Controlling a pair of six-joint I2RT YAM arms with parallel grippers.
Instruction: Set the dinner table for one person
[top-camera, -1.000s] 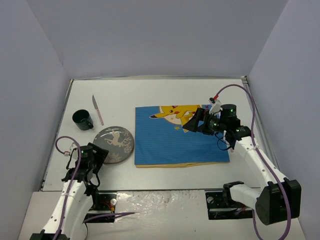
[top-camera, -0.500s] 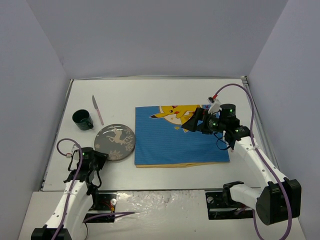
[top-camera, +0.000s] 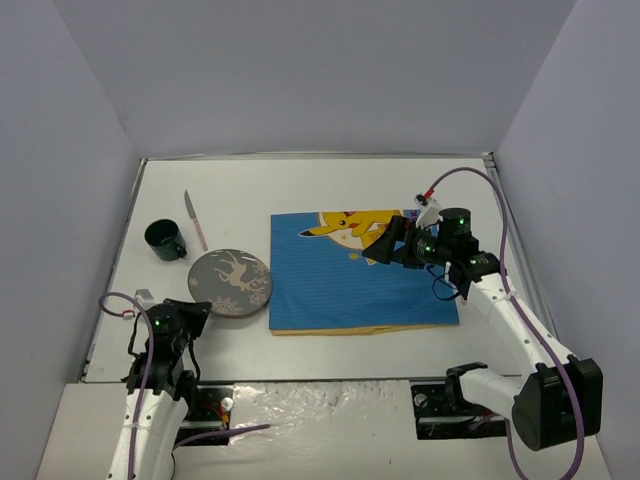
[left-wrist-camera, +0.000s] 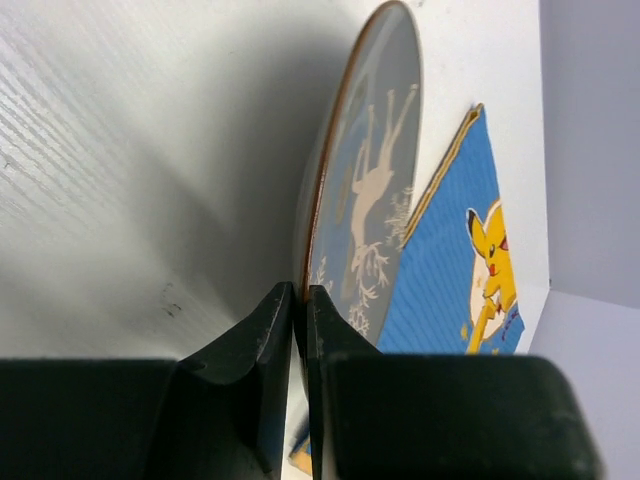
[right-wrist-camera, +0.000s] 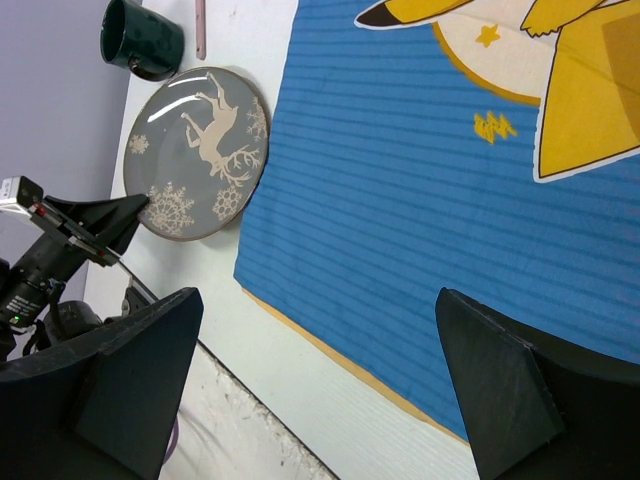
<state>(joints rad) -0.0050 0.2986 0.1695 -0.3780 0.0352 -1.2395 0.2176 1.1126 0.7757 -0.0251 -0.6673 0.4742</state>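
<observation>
The left gripper has its 2 jaws drawn together on the near rim of the deer-print plate. In the left wrist view the brown lip runs straight down into the thin slit between the fingertips, so I judge it pinched rather than merely touched. The plate has its near rim raised off the white dinner table, which spreads beneath both grippers. It stretches away ahead of those jaws, and the blue Pikachu placemat sits just beside its edge, ahead and to their right. I cannot tell whether the two touch. A dark green mug and a pinkish knife sit farther out ahead of the left jaws, apart from the plate.

The right gripper hangs with its jaws wide apart and empty, the blue cloth directly below and between them.

The plate looks glazed: stiff, slick and breakable, and probably heavy for a fingertip pinch. Held at 1 spot on the rim, its whole weight hangs out ahead of the jaws, so it may sag or swivel. A deep bite over the lip suits it, and sliding it low across the table toward the placemat seems safer than lifting it high.
</observation>
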